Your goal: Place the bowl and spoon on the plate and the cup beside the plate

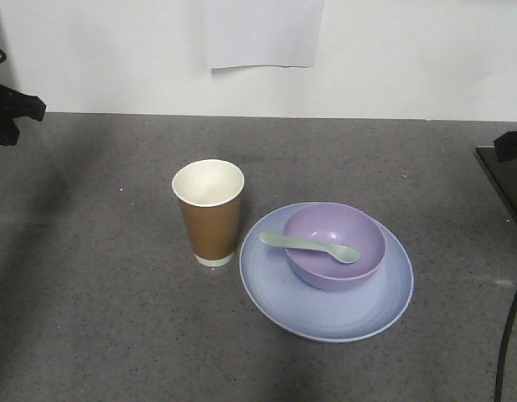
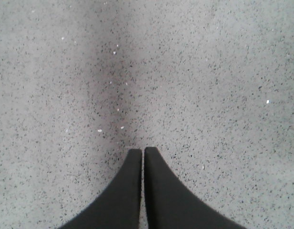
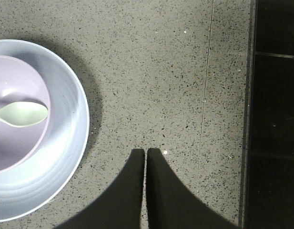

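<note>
On the speckled grey desk (image 1: 90, 276), nearest the front camera, lies the plate (image 1: 325, 314), a wide, shallow, pale blue-lilac disc with a slightly raised rim. Set on it, toward its far side, is the bowl (image 1: 334, 245), round, smooth and lavender-purple, clearly narrower than the plate. Across the bowl's mouth rests the spoon (image 1: 309, 245), small and pale mint-green; its flat handle reaches over the bowl's left rim and its scoop lies down inside toward the right. Just beside the plate on the left, upright, stands the cup (image 1: 209, 213), tapered brown paper with a cream-white inside, a rolled white rim and a white base band; whether its base touches the plate's edge cannot be told.

From the right wrist camera only the right part of the plate, bowl and spoon's scoop shows, cut off at the left frame edge. In the front view both arms appear only as dark shapes at the left and right edges, too cropped to make out.

Left fingers (image 2: 142, 150) are pressed together with only a hairline gap, holding nothing, over bare desk. Right fingers (image 3: 146, 151) are likewise closed and empty, near the plate but apart from it. Behind the desk rises a pale wall (image 1: 409, 59) with a sheet of paper (image 1: 262, 32) on it.
</note>
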